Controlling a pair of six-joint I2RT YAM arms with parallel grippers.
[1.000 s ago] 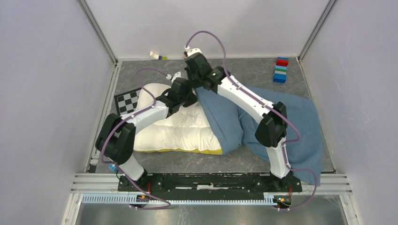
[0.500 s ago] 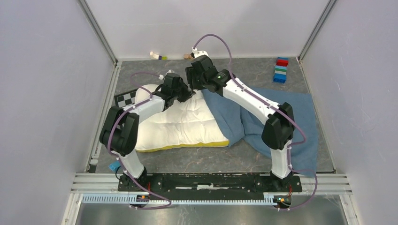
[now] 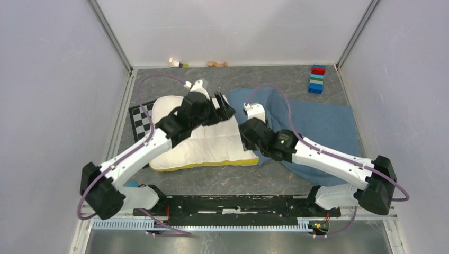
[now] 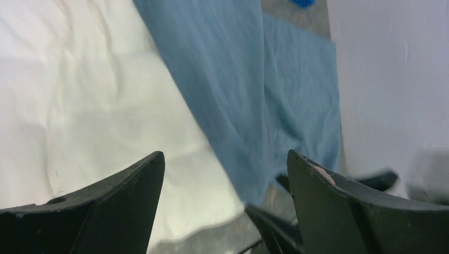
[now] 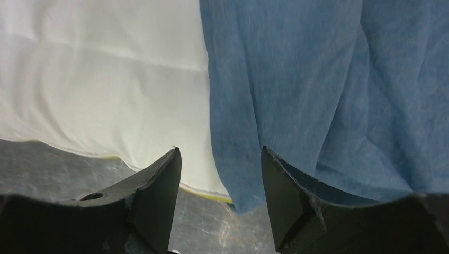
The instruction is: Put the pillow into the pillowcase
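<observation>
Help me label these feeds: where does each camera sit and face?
Top external: above, behind the bases, looking down at pillow and pillowcase; both arms show.
Left wrist: on the left arm, facing down at both; open left end effector shows.
Right wrist: likewise, with the open right end effector.
Shared: pillowcase edge meeting pillow.

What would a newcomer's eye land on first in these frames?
The big cream-white pillow lies left of centre, with the dusty-blue pillowcase spread to its right, its edge against the pillow's right end. The left gripper and the right gripper hang over that seam, each open and holding nothing. A stack of coloured blocks stands in the far right corner.
</observation>
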